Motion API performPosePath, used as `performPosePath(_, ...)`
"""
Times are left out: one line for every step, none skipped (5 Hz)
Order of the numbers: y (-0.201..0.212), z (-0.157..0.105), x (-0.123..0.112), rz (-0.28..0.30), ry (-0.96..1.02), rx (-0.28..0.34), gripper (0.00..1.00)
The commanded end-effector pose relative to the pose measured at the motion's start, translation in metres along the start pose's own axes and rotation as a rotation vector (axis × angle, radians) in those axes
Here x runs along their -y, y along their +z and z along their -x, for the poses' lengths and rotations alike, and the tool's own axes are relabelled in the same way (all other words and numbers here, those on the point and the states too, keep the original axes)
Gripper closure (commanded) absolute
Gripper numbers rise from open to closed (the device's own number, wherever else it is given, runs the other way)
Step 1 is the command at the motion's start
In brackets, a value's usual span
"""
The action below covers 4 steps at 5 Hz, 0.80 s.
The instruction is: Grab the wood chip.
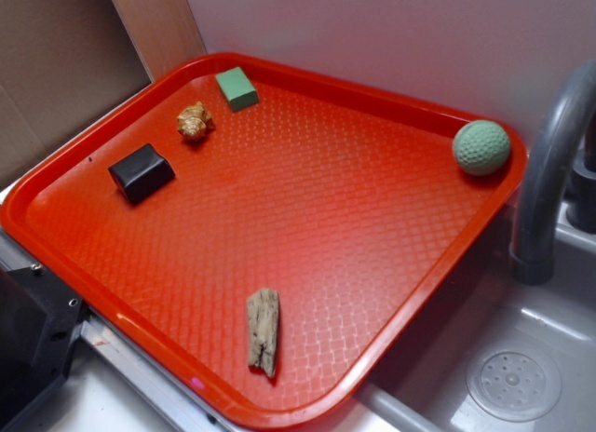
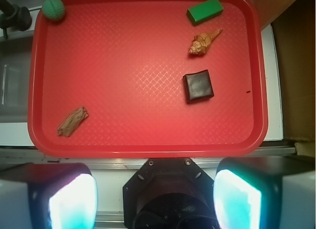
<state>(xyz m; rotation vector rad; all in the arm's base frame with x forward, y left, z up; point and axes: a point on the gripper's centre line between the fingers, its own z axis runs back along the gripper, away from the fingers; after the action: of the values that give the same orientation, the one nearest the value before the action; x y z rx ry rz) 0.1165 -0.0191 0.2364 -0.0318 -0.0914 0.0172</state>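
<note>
Exterior: wood chip [image 1: 264,330] lies loose near the front rim of the red tray [image 1: 372,97], nothing touching it. Black block [image 1: 142,172], shell [image 1: 195,121], green block [image 1: 237,87] far left, golf ball [image 1: 481,147] far right; all well apart.

Wrist: tool [image 2: 154,199] spread wide, empty, off the tray's near edge. Chip [image 2: 73,121] at near left, just beside the rim. Grab not started; open room above, rim limits the low approach.

A kitchen-like mock-up: grey sink [image 1: 521,357] with faucet [image 1: 545,171] beside a red tray [image 1: 307,199].
</note>
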Motion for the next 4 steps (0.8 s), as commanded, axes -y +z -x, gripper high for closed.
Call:
performPosePath(0.000, 0.000, 0.000, 0.000, 0.000, 0.000, 0.00)
performPosePath(-0.027, 0.003, 0.032, -0.059, 0.191, 0.062, 0.00)
performPosePath(-0.040, -0.006, 0.057, -0.072, 0.402, 0.044, 0.00)
performPosePath(-0.046, -0.013, 0.090, 0.120, 0.212, 0.092, 0.00)
